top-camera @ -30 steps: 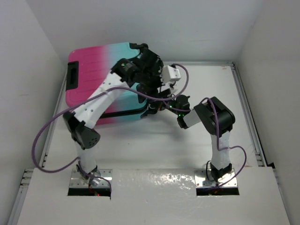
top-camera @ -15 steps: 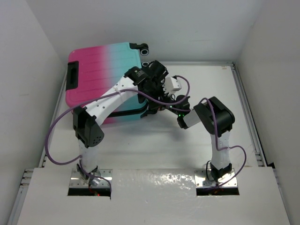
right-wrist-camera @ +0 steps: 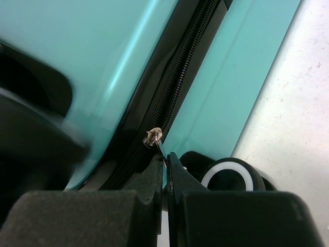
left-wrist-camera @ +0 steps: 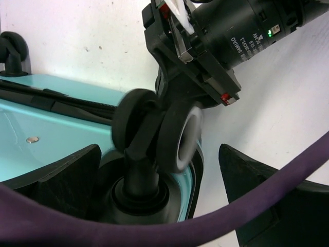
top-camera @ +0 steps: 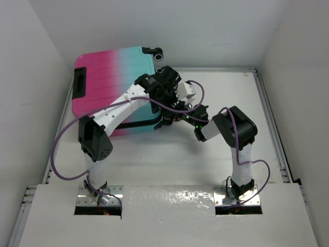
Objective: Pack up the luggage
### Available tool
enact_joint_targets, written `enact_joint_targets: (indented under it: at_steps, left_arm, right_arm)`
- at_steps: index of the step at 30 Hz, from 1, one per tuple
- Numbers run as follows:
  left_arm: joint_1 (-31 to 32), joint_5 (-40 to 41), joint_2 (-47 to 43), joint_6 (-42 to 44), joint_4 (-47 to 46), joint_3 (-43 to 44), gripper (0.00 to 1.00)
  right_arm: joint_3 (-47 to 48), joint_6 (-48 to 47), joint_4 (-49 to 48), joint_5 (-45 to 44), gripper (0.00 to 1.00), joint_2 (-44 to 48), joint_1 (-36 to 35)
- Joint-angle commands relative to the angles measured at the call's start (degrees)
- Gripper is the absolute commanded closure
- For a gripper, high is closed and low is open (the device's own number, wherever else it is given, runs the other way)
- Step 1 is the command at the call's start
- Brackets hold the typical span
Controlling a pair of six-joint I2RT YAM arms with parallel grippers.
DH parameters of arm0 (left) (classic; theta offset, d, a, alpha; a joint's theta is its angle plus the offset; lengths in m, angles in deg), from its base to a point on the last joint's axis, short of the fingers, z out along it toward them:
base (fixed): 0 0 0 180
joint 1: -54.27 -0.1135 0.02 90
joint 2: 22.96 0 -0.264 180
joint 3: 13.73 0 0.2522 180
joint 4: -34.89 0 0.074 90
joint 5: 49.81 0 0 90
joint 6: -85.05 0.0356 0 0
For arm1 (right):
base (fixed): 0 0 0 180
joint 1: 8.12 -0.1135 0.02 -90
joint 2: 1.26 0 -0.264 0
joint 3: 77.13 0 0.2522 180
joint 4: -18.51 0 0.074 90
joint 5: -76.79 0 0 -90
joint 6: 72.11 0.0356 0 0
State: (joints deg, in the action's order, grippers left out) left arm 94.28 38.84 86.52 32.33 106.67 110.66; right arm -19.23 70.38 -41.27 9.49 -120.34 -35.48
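Observation:
The luggage (top-camera: 110, 77), a ribbed shell fading pink to teal, lies flat at the back left with its two halves together. My left gripper (top-camera: 172, 103) is at its right end and open; its fingers (left-wrist-camera: 61, 177) straddle a black caster wheel (left-wrist-camera: 172, 136) without touching it. My right gripper (top-camera: 176, 118) is at the luggage's near right corner, shut on the thin pull tab of the metal zipper slider (right-wrist-camera: 153, 138) on the black zipper track (right-wrist-camera: 180, 82). A white-rimmed wheel (right-wrist-camera: 234, 177) sits just right of the right gripper (right-wrist-camera: 167, 163).
Another black wheel (top-camera: 157, 53) sticks out at the luggage's far right corner. A black handle (top-camera: 79, 82) is on its left end. White walls close in the table (top-camera: 231, 92) at the back and sides. Purple cables loop beside both arms.
My left gripper has moved off the luggage's far right corner, down toward the wheels at its right end. The far wheel now shows. The right gripper has stayed put.

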Motion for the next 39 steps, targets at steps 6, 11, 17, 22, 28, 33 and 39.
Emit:
enact_joint_targets:
  at_steps: [6, 11, 17, 22, 28, 33, 39]
  left_arm:
    - [-2.2, -1.5, 2.8, -0.6, -2.3, -0.6, 0.15]
    - [-4.4, -2.8, 6.5, -3.2, -1.3, 4.6, 0.5]
    - [-4.7, -8.6, 3.8, 0.9, 4.9, 1.0, 1.0]
    - [-5.6, -18.0, -3.4, 10.1, 12.6, -7.7, 1.0]
    - [-5.9, -22.6, -15.1, 19.1, 16.5, -20.0, 1.0]
    - [-6.1, -25.3, -21.9, 22.2, 17.2, -24.8, 1.0]
    - [-6.1, -22.0, -31.2, 30.0, 17.5, -32.3, 1.0]
  right_arm:
    - [0.3, 0.0, -9.3, 5.3, 1.0, -0.3, -2.5]
    - [0.0, 0.0, -9.4, 5.8, 1.0, -0.3, -2.5]
    - [-0.7, -0.5, -9.9, 6.8, 1.0, 1.0, -2.6]
    - [-3.2, 0.5, -11.7, 7.2, 1.0, 3.2, -3.4]
    - [-7.1, -2.2, -10.7, 5.7, 1.0, 7.8, -9.6]
    - [-10.4, -2.4, -12.8, 2.7, 1.0, 9.5, -13.0]
    - [-9.2, -5.8, -7.8, -2.8, 1.0, 9.3, -17.1]
